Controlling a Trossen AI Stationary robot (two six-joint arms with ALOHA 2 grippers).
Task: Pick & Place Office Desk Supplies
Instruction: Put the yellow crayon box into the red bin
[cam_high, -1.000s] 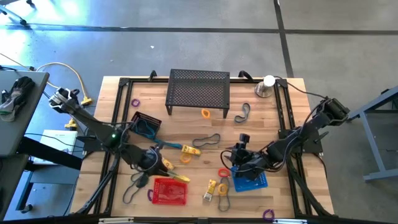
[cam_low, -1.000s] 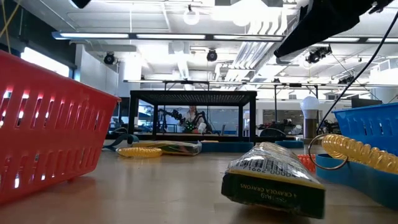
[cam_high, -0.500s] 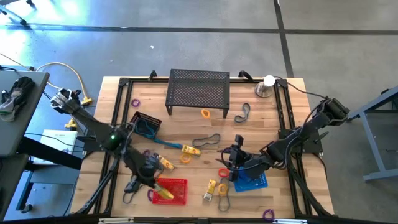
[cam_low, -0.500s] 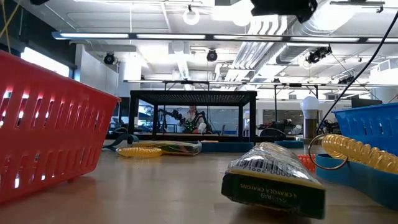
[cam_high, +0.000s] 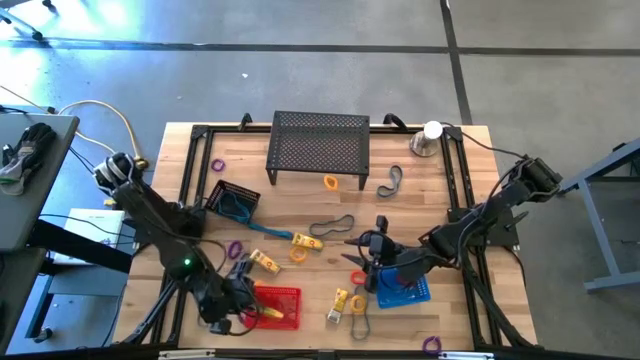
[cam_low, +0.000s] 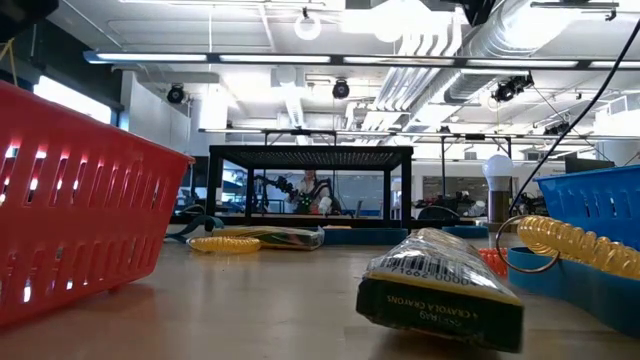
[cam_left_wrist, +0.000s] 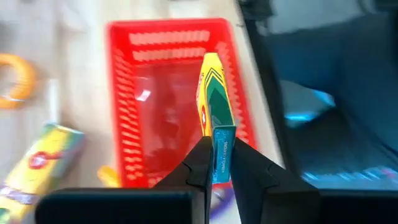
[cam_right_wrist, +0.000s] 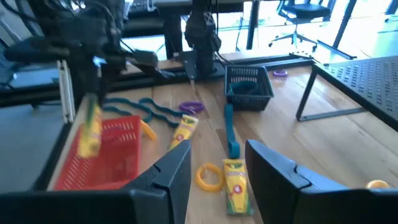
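Wooden slats under the left gripper (cam_left_wrist: 221, 163), clamping a yellow-green crayon box (cam_left_wrist: 214, 109) over the red plastic basket (cam_left_wrist: 130, 93); release low inside. Right gripper (cam_right_wrist: 217, 165) waits open.

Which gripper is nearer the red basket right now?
The left gripper: it hangs over the red basket, its fingers shut on a crayon box. The right gripper is farther away, beside the blue basket.
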